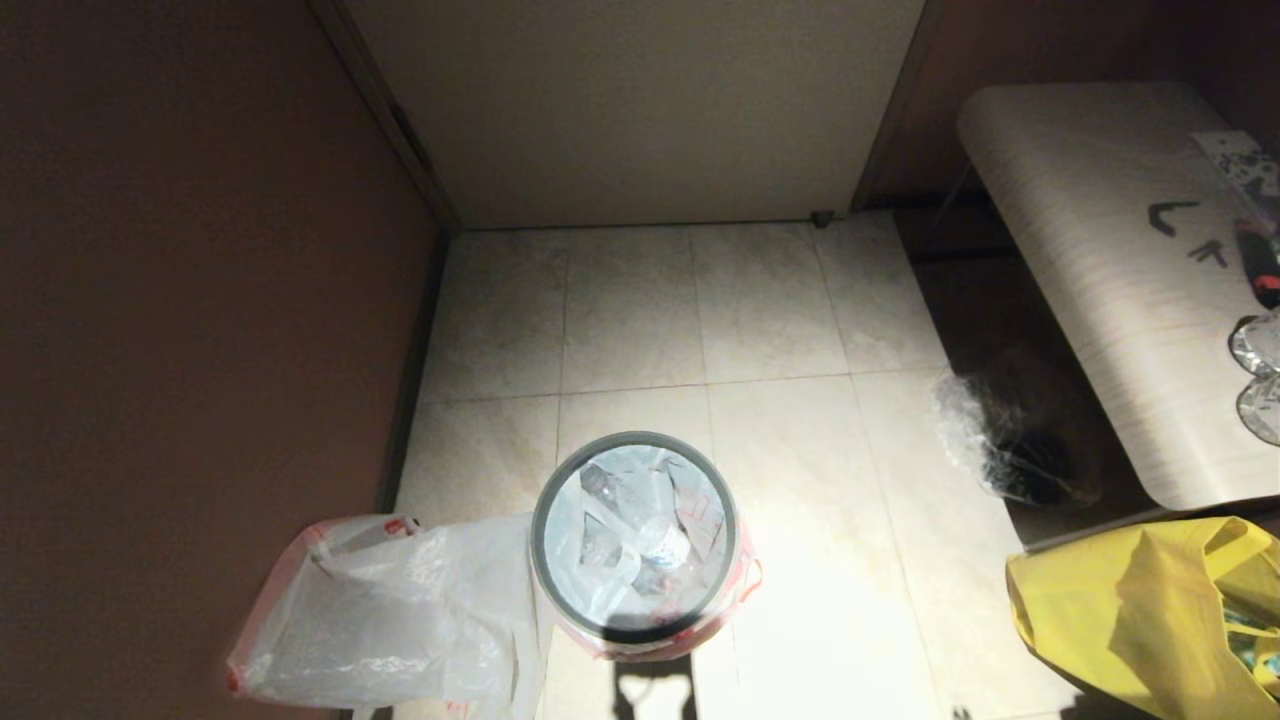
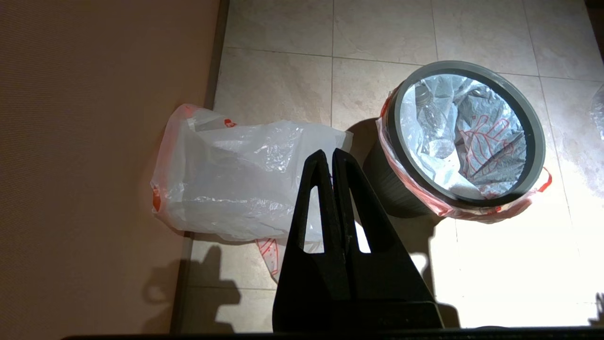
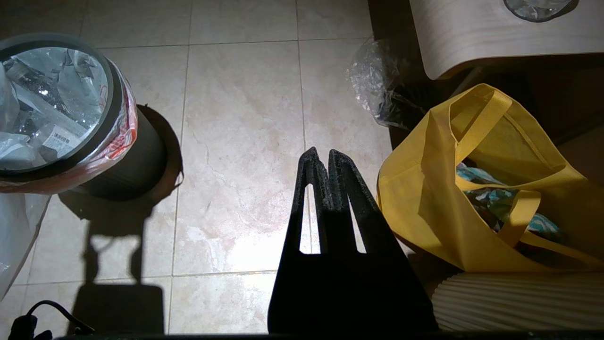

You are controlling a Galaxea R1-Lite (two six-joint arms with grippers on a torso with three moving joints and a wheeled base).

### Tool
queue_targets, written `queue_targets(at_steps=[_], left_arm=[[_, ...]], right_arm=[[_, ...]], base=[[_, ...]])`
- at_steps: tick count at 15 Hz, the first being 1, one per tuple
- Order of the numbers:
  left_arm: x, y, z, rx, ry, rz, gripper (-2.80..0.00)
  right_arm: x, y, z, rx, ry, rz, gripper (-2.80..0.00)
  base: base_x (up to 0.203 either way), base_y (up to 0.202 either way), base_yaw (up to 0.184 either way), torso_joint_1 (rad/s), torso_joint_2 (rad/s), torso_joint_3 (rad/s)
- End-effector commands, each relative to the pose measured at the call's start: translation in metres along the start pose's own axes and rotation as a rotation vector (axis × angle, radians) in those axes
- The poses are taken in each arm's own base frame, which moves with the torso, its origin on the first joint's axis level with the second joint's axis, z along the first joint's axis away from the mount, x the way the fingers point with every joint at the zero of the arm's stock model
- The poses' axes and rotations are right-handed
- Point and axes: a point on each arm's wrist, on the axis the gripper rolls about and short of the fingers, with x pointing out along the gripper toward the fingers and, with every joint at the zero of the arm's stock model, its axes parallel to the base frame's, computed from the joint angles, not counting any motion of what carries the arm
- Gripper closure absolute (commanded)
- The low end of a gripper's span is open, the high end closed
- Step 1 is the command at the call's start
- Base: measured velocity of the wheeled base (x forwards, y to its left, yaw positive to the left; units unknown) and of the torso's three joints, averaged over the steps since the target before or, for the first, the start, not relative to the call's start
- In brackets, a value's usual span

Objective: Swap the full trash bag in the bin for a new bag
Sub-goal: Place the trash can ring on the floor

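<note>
— Trash bag first, the full trash bag (image 1: 640, 535): how does it look?

— It sits inside the bin (image 1: 634, 628), translucent white and lumpy, with clear bottles and red-printed wrappers showing through. Its pinkish-red edge is folded out over the thin grey hoop of the rim. The bin is small, round and black, standing upright on the tiled floor (image 1: 770, 300).

— And the new bag (image 1: 385, 615)?

— It lies on the floor just beside the bin on the robot's left, smooth and whitish, against the brown wall (image 1: 200, 300).

— What room is there around the bin?

— Bare tiles stretch ahead of it to the pale door (image 1: 640, 110) and to its right. Farther right stand a yellow bag (image 1: 1140, 610), a clear crinkly bag (image 1: 1000, 440) with dark contents, and a table (image 1: 1100, 250).

— How do the arms stand?

— The left tool (image 2: 332, 156) hangs above the new bag, fingers pressed together, holding nothing. The right tool (image 3: 321, 158) hangs over bare floor between bin and yellow bag, likewise closed and empty.
</note>
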Motion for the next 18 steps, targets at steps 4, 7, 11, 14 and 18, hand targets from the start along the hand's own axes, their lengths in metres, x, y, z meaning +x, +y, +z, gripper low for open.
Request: queue_targets(at_steps=[4, 7, 11, 14, 18], left_arm=[[0.000, 0.000, 0.000, -0.001, 0.001, 0.002, 0.00], [0.000, 0.000, 0.000, -0.001, 0.000, 0.002, 0.00], [0.000, 0.000, 0.000, -0.001, 0.000, 0.002, 0.00], [0.000, 0.000, 0.000, -0.001, 0.000, 0.002, 0.00], [0.000, 0.000, 0.000, -0.001, 0.001, 0.002, 0.00]], right_arm=[[0.001, 0.000, -0.002, -0.003, 0.008, 0.001, 0.00], [0.001, 0.000, -0.002, -0.002, 0.008, 0.001, 0.00], [-0.002, 0.000, 0.006, -0.090, -0.019, -0.001, 0.00], [-0.005, -0.001, 0.045, -0.158, -0.037, -0.005, 0.00], [0.019, -0.003, 0.102, -0.218, 0.037, 0.002, 0.00]], base=[[0.000, 0.000, 0.000, 0.000, 0.00, 0.000], [0.000, 0.000, 0.000, 0.000, 0.00, 0.000], [0.000, 0.000, 0.000, 0.000, 0.00, 0.000], [0.000, 0.000, 0.000, 0.000, 0.00, 0.000], [0.000, 0.000, 0.000, 0.000, 0.00, 0.000]])
